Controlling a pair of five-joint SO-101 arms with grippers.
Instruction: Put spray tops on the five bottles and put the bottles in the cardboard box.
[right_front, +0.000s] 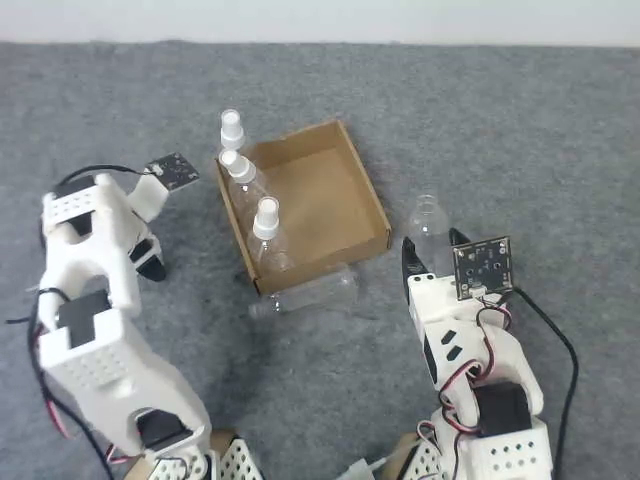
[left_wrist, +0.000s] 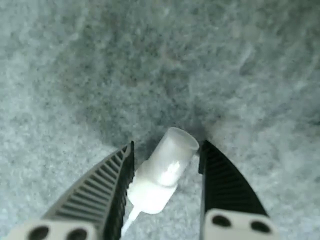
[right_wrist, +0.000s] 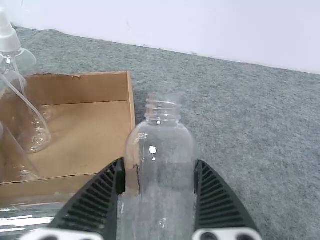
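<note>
The cardboard box (right_front: 345, 170) (right_wrist: 131, 95) sits open on the grey carpet. Three clear bottles with white spray tops (right_front: 267, 222) (right_wrist: 22, 117) stand along its left wall. A topless bottle (right_front: 310, 293) lies on the carpet just in front of the box. To the right of the box my right gripper (right_front: 430, 250) (right_wrist: 159, 165) is shut on a fifth bottle (right_front: 428, 220) (right_wrist: 160, 150), upright with its neck open. At the left, my left gripper (right_front: 152, 262) (left_wrist: 167, 147) is part open around a white spray top (left_wrist: 165, 167) on the carpet, a finger on each side of it.
Grey carpet (right_front: 500, 120) lies all round the box, with open floor at the far side and the right. A pale wall (right_wrist: 200, 25) runs along the carpet's far edge. Both arm bases stand near the middle of the near edge.
</note>
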